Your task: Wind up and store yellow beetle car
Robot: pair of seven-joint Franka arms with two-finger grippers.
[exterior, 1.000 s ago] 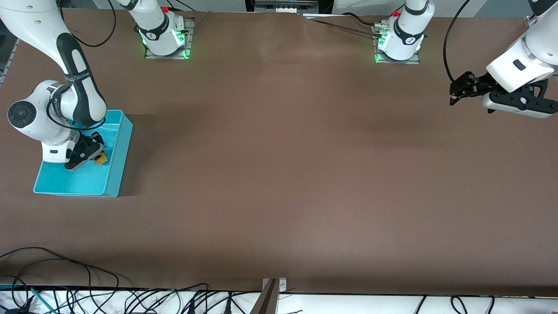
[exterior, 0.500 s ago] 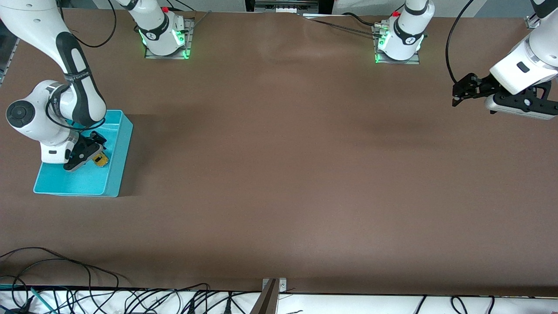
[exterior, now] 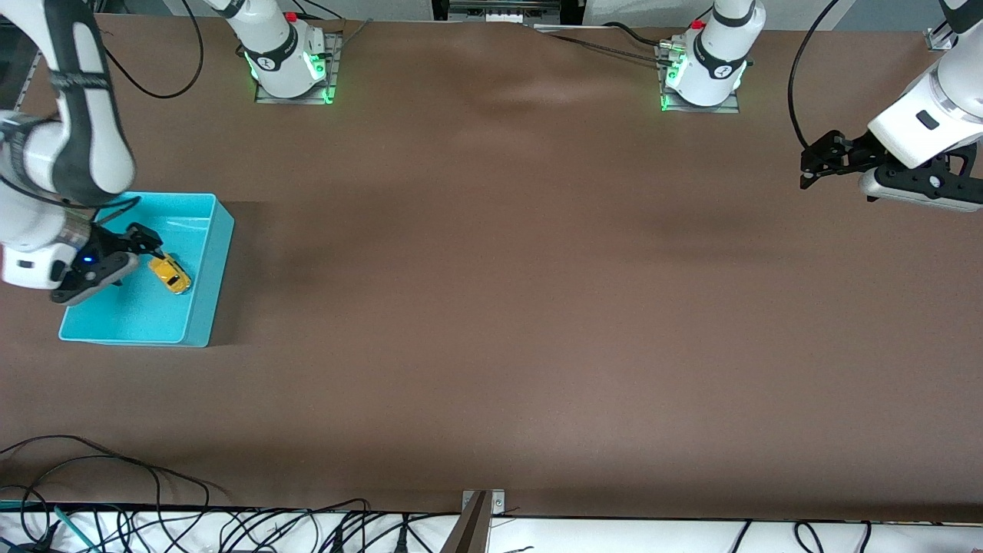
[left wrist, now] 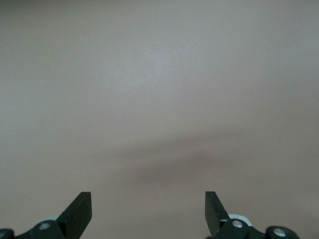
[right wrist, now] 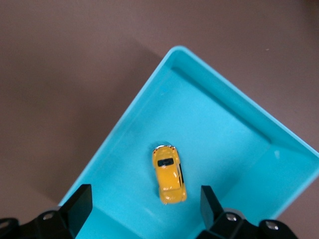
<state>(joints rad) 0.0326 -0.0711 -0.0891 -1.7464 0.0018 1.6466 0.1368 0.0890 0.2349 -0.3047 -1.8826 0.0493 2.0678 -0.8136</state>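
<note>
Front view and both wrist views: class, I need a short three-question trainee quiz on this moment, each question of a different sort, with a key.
1. True or false: the car lies inside the bin.
2. Which gripper is over the bin? A) the left gripper B) the right gripper C) neither
3. Fill in: the right gripper's jaws stand ____ and hold nothing.

Key
1. True. In the right wrist view the car rests on the floor of the bin, free of the fingers.
2. B. The left gripper hangs open over bare table at the left arm's end, waiting.
3. open
</note>
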